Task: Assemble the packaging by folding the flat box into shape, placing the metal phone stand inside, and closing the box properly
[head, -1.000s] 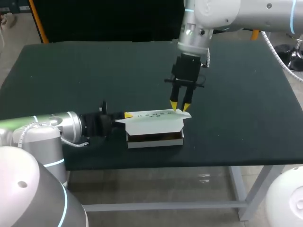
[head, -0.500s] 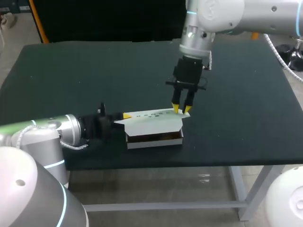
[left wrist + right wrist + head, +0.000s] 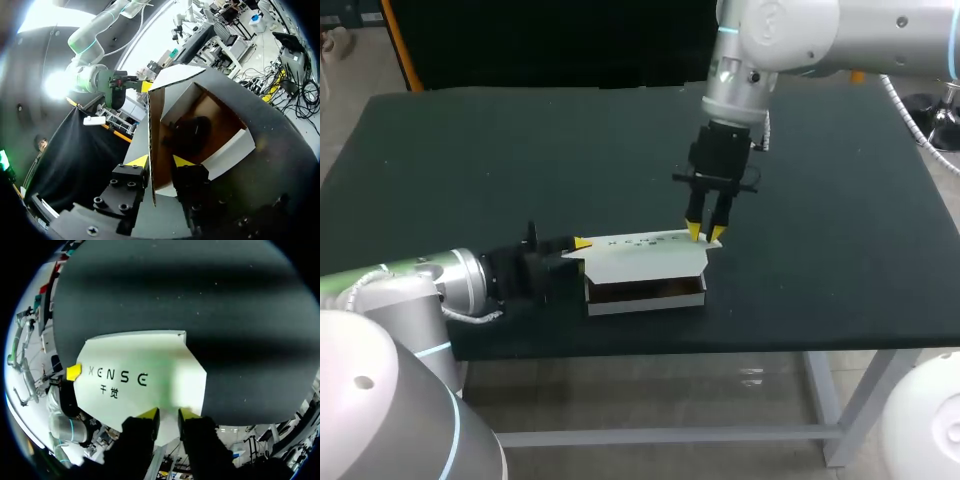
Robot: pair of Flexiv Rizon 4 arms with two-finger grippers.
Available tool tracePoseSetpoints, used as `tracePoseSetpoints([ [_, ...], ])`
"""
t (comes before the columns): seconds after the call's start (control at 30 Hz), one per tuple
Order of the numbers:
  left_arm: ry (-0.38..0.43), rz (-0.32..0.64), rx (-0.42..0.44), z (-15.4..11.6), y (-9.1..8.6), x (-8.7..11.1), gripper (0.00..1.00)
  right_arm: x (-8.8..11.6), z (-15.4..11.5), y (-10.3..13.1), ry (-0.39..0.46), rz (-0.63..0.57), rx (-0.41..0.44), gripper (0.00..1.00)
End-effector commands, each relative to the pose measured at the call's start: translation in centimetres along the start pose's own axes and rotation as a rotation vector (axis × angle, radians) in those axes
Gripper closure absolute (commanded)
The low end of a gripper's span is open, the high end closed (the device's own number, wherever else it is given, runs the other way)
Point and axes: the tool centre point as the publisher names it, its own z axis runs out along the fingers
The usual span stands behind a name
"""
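The left end effector (image 3: 160, 162), fingers apart around the lid (image 3: 645, 255) edge, has backed away leftward. The narrow right end effector (image 3: 706, 235) has eased down. The box (image 3: 648, 297) is still ajar.

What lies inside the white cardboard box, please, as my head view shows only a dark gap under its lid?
Observer: In the left wrist view a dark object rests on the white cardboard box's brown floor. Its shape is too dim to tell.
Operator: Where does the lid meet the left tool?
Observer: The raised white lid's thin edge runs straight into the middle of the left tool.
Operator: Does the lid cover the box from above?
Observer: In the right wrist view, yes: the lid hides the whole box, with the dark green table showing beyond it.
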Motion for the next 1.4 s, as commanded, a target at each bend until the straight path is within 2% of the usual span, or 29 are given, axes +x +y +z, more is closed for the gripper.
tracePoseSetpoints([
  [0.03,-0.034,0.001,-0.011,-1.9,-0.4,0.3,0.65,-0.3,0.1,-0.3,0.006,-0.001,-0.007,0.71],
  [0.3,-0.033,-0.007,-0.069,-5.2,-0.9,0.3,0.63,-0.4,0.2,-0.2,0.015,-0.003,-0.011,0.71],
  [0.4,-0.004,-0.05,-0.108,-6.4,-0.9,-0.1,0.59,-0.4,0.2,-0.2,0.016,-0.005,-0.016,0.71],
  [0.43,0.028,-0.076,-0.099,-6.9,-0.9,-0.5,0.58,-0.4,0.2,-0.2,0.016,-0.006,-0.019,0.71],
  [0.5,0.061,-0.144,-0.138,-7.5,-0.8,-1.2,0.53,-0.4,0.2,-0.2,0.018,-0.007,-0.022,0.71],
  [0.53,0.098,-0.176,-0.143,-7.7,-0.6,-1.5,0.37,-0.4,0.2,-0.2,0.019,-0.007,-0.023,0.71],
  [0.57,0.117,-0.199,-0.162,-7.9,-0.5,-1.7,0.12,-0.4,0.2,-0.2,0.019,-0.007,-0.024,0.71],
  [0.6,0.152,-0.232,-0.201,-7.9,-0.2,-2.0,0.0,-0.4,0.2,-0.2,0.02,-0.007,-0.025,0.71],
  [0.67,0.239,-0.317,-0.239,-7.7,0.4,-2.5,0.0,-0.5,0.2,-0.2,0.021,-0.006,-0.028,0.7],
  [0.77,0.339,-0.38,-0.274,-7.2,0.6,-3.2,0.0,-0.7,0.3,-0.2,0.024,-0.004,-0.031,0.7],
  [0.83,0.369,-0.374,-0.321,-7.2,0.5,-3.8,0.0,-0.7,0.3,-0.3,0.025,-0.003,-0.033,0.7],
  [1.27,0.369,-0.374,-0.321,-7.2,0.5,-3.8,0.0,-0.7,0.5,-0.2,0.027,0.003,-0.041,0.7],
  [1.4,0.383,-0.449,-0.238,-7.6,1.1,-4.6,0.0,-0.7,0.5,-0.2,0.027,0.007,-0.045,0.71],
])
